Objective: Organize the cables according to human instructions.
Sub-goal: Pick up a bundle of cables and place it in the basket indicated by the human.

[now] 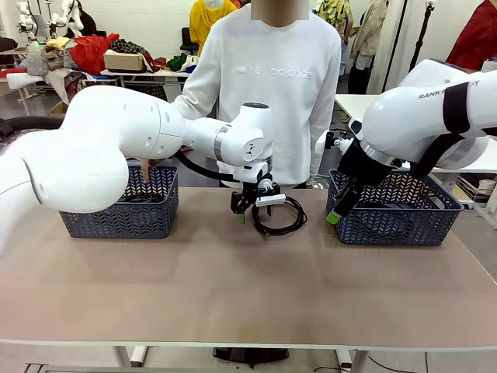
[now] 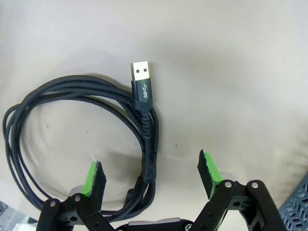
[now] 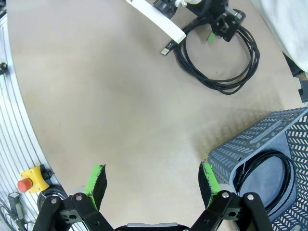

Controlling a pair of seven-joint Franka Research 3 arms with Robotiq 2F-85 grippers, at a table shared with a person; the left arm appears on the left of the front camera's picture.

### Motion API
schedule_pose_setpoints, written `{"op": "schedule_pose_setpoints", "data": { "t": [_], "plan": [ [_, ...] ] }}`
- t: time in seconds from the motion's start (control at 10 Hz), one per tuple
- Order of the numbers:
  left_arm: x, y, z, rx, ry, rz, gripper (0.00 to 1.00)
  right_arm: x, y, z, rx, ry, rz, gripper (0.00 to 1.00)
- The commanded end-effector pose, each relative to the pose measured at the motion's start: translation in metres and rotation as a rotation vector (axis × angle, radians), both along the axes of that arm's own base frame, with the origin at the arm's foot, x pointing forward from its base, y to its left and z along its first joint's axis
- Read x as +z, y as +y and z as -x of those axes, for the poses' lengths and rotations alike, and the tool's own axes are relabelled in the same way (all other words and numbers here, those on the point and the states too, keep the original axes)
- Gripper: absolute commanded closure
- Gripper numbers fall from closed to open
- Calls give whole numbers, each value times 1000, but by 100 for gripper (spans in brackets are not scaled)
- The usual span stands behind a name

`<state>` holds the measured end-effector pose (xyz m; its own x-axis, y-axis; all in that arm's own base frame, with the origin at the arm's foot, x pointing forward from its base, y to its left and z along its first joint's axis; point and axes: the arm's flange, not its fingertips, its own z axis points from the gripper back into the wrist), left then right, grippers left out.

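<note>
One of the cables (image 1: 281, 218), a thin black braided coil with a USB plug (image 2: 141, 79), lies on the table in the middle. My left gripper (image 1: 247, 211) hangs low over its left side, open. In the left wrist view the bundled strands (image 2: 149, 159) run between the green pads (image 2: 94, 175) without touching them. My right gripper (image 1: 334, 216) is open in front of the right basket, with bare table between its fingers (image 3: 208, 179). Another coiled cable (image 3: 269, 178) lies inside that right basket (image 3: 255, 144).
Two dark mesh baskets stand at the back of the table, the left basket (image 1: 120, 210) and the right basket (image 1: 396, 214). The person stands behind, with a hand (image 1: 146, 168) pointing down at the left basket. A red stop button (image 3: 26, 184) sits at the table edge.
</note>
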<state>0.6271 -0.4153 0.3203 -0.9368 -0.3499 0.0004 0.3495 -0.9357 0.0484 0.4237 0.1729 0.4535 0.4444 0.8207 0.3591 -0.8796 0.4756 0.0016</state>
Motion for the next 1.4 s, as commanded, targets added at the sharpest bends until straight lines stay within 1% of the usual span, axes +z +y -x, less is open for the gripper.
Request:
{"op": "schedule_pose_setpoints", "data": {
  "t": [0.0,0.8,0.9,1.0,1.1,1.3],
  "plan": [
    [0,-1,-5,-33,-20,1,0,0,1,1,-7,-1,-2,0],
    [-8,-2,-5,-42,11,10,0,0,1,1,-7,-1,-2,0],
    [-8,-2,-4,-44,3,15,7,0,1,1,-7,-1,-2,0],
    [-6,-2,-3,-43,-5,15,18,0,1,1,-7,-1,-2,0],
    [-5,-1,-3,-37,-11,19,26,0,1,1,-7,-1,-2,0],
    [-6,0,-2,-36,-17,20,46,0,1,1,-7,-1,-2,0]
  ]
}}
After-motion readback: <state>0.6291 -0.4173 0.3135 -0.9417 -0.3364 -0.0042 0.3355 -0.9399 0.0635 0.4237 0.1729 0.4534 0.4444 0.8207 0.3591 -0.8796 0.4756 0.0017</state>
